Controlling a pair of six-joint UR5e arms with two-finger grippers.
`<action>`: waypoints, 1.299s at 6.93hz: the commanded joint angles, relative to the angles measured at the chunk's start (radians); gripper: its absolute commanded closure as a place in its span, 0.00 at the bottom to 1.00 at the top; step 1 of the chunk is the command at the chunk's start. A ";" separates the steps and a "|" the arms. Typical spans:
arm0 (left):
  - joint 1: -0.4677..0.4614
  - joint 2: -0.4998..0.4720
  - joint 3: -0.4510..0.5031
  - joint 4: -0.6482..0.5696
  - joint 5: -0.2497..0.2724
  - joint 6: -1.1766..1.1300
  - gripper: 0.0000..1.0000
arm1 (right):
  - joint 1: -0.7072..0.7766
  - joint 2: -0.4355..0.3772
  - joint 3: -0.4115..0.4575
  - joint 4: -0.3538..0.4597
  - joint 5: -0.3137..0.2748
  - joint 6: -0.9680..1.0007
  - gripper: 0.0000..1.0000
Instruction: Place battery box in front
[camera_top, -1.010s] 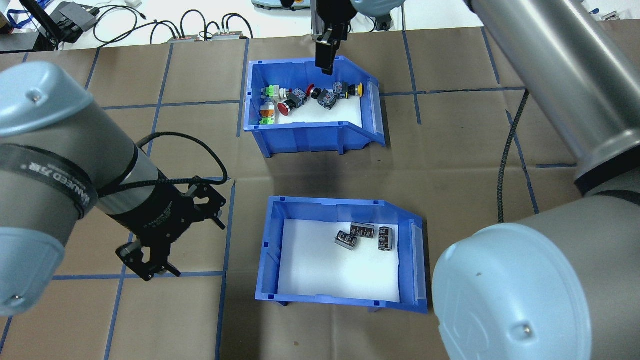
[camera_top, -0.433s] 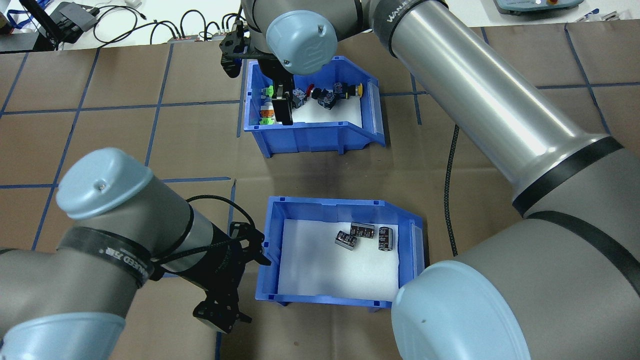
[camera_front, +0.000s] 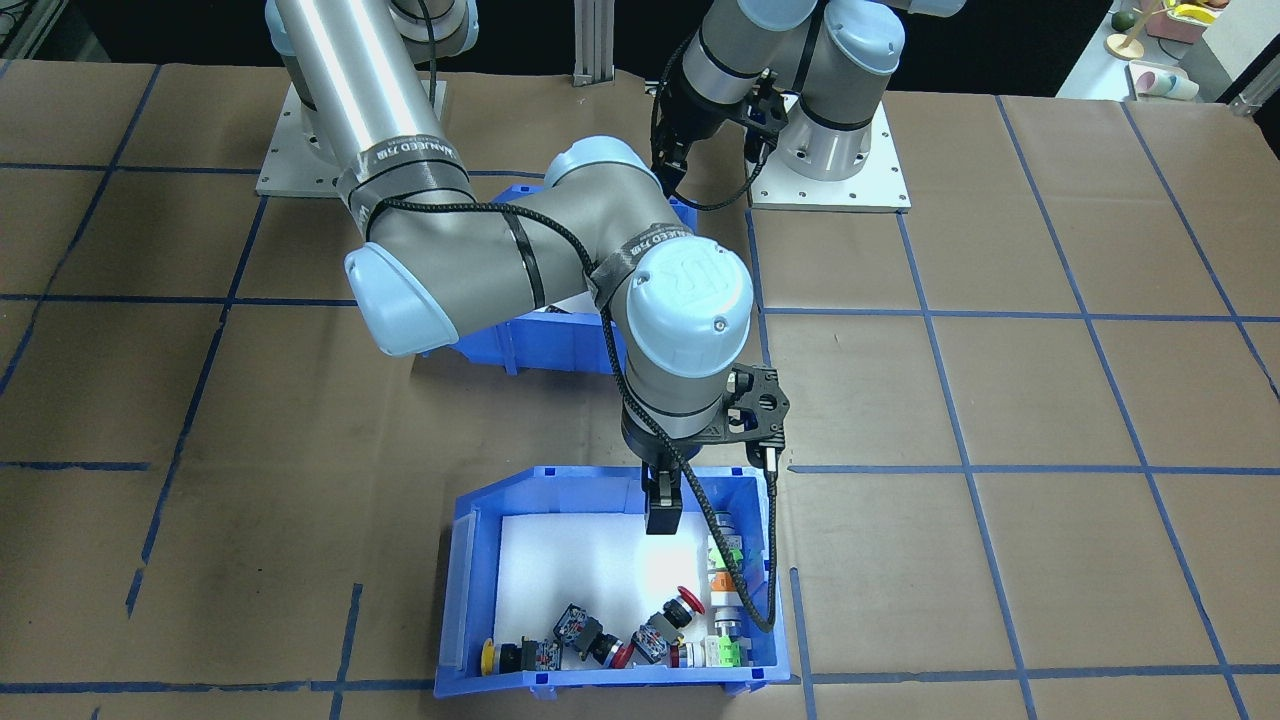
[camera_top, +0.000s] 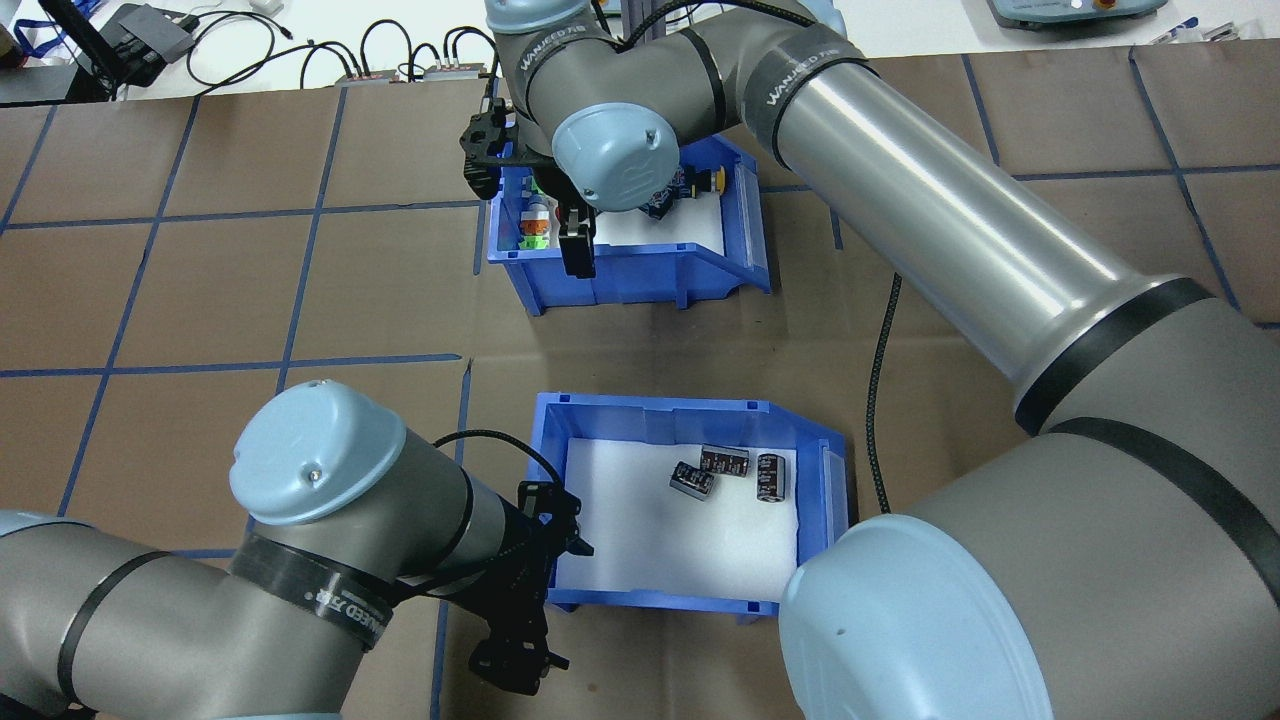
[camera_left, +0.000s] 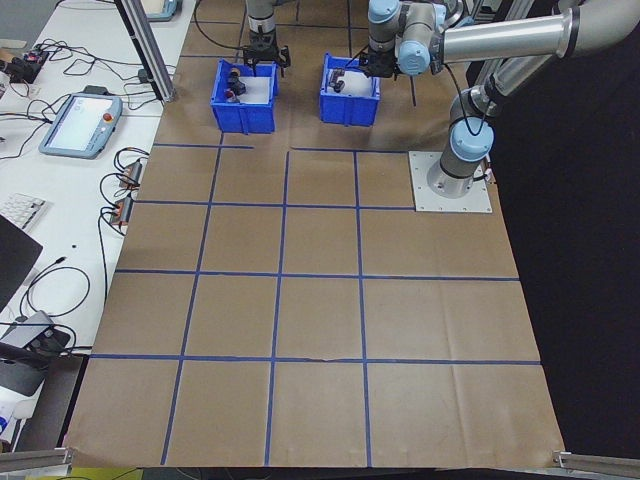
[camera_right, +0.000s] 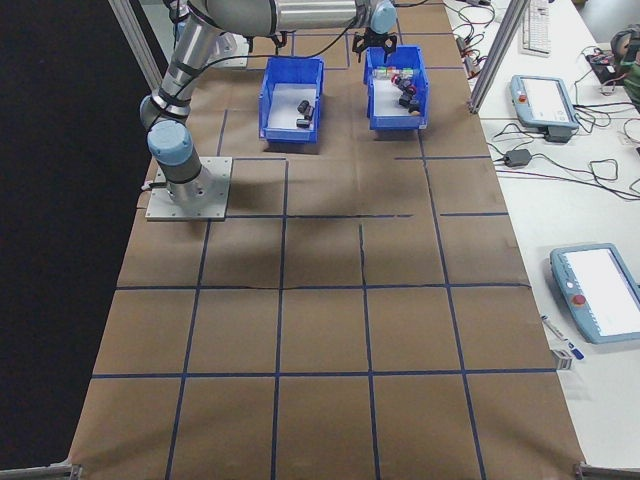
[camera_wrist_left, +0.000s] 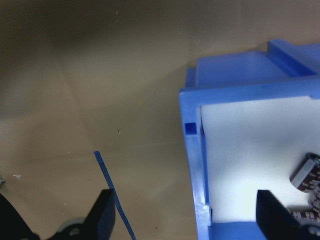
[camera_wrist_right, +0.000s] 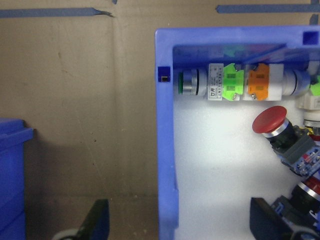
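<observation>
A: Where is the left gripper (camera_wrist_left: 187, 222) set, and how are its jaws held?

B: It is found at the left of the scene, near the robot, with the jaws spread wide. In the wrist view one finger is seen outside the left-hand wall and the other inside, over the white foam, so the wall is straddled but not yet pinched.

A: And the thing to be moved?

B: The battery box (camera_top: 655, 408), a blue plastic open-fronted bin lined with white foam, is placed just right of that gripper, on the near side of the brown paper-covered table (camera_top: 250, 290). Three small dark cylinders (camera_top: 724, 461) are seen lying towards its right, open end. Its long axis is judged to run left to right, from the closed wall at the gripper to the sloped opening.

A: Which arm is better placed?

B: The left one, clearly; the box wall is already between its fingers. The right gripper (camera_wrist_right: 180, 227) is carried to the far side, likewise wide open, and is set astride the near wall of the second blue plastic bin (camera_top: 640, 280), the one filled with coloured push-button switches.

A: What is the coming move thought to depend on?

B: On both walls being clamped, it seems, so that the two bins can be exchanged.
</observation>
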 joint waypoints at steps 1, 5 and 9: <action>-0.066 -0.044 -0.041 0.093 0.000 -0.127 0.00 | -0.011 0.006 0.067 -0.108 -0.017 0.003 0.00; -0.133 -0.170 -0.041 0.283 0.004 -0.253 0.00 | -0.011 0.009 0.110 -0.148 -0.026 -0.008 0.17; -0.165 -0.251 -0.040 0.360 0.021 -0.303 0.01 | -0.009 0.009 0.107 -0.189 -0.027 -0.016 0.90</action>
